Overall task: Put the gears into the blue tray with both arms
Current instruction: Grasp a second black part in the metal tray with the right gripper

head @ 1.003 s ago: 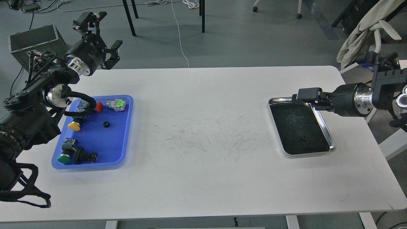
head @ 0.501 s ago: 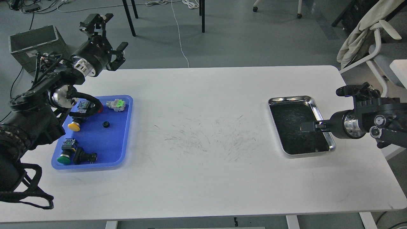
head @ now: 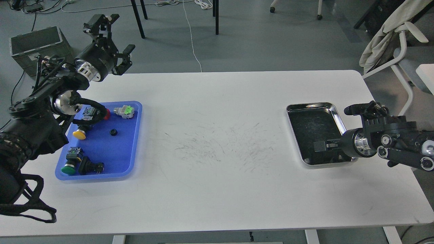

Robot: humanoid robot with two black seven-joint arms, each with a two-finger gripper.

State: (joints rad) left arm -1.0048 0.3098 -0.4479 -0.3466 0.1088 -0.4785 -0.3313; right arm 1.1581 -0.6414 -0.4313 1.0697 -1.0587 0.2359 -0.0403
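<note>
One small black gear (head: 113, 132) lies in the middle of the blue tray (head: 117, 154) at the table's left side. My left gripper (head: 114, 35) is raised beyond the tray's far end, past the table's back edge, open and empty. My right gripper (head: 320, 146) reaches in from the right, low over the near part of the steel tray (head: 311, 105). Its dark fingers blend with the tray's dark inside, so I cannot tell them apart. Any gear under its tip is hidden.
Push-buttons with red (head: 106, 114), yellow (head: 79, 134) and green (head: 68, 169) caps and a grey switch (head: 124, 111) share the blue tray. A grey crate (head: 34, 42) stands on the floor at the back left, a chair (head: 396, 37) at the back right.
My right arm has swung from the steel tray's far edge toward its near end and dropped low over it. The left arm has barely shifted.
</note>
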